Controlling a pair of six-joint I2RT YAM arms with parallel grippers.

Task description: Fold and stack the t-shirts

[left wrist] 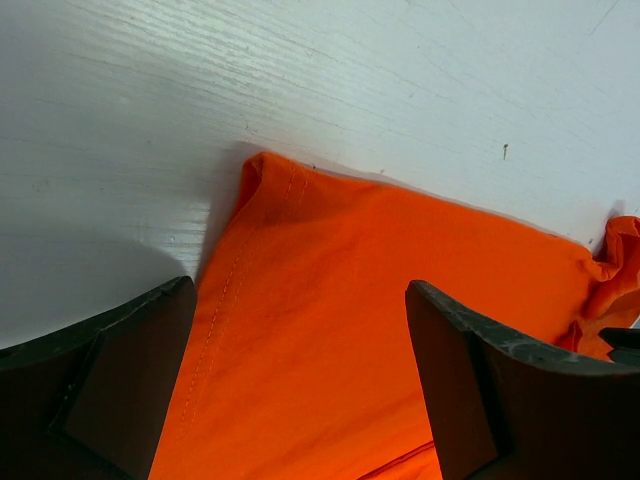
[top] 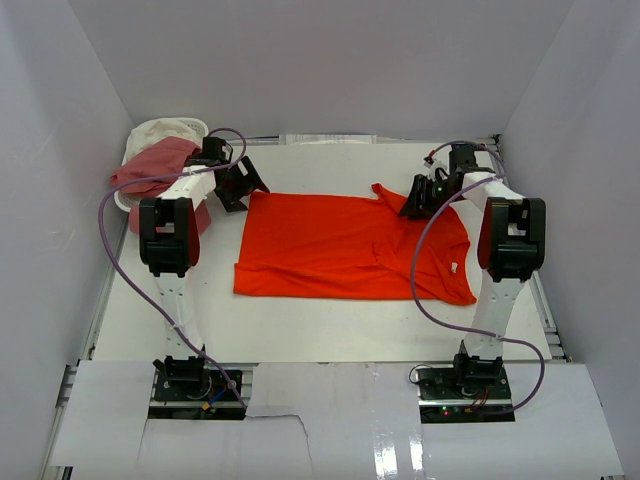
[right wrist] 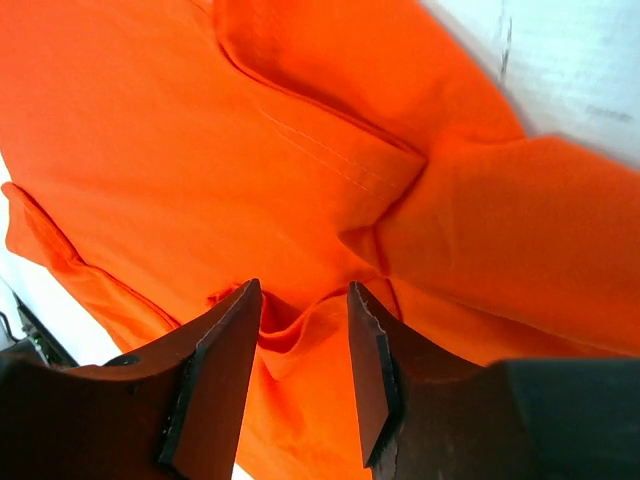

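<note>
— What is seen of the room and the surface?

— A plain white enclosure is formed by walls (top: 320, 60) on three sides. A white bench (top: 330, 335) is set within it, and both arms are bolted at its near edge.

— Where is the laundry laid?

— The orange-red t-shirt (top: 340, 250) is spread flat across the middle of the bench, hem to the left and collar to the right. It is judged to be laid out this way so that it can be folded from its edges. The dusty pink t-shirt (top: 150, 168) and the cream-white t-shirt (top: 160, 132) are heaped in and over a small white basket (top: 203, 126) at the far left corner. There they are kept apart from the shirt being worked.

— How are the arms placed?

— One is stationed at each far corner of the spread shirt, presumably so that the far edge can be handled evenly. The left claw (left wrist: 300, 300) is held wide over the far hem corner (left wrist: 262, 175), and nothing is gripped by it. The right claw (right wrist: 302, 300) is set at the far sleeve (top: 385, 192) with its jaws narrowly parted. A small ruck of cloth (right wrist: 290, 335) is seen between them, but it is not seen to be pinched.

— How far along is the task judged to be?

— The near side is folded in and nothing is stacked. The next fold is judged to be in preparation.
</note>
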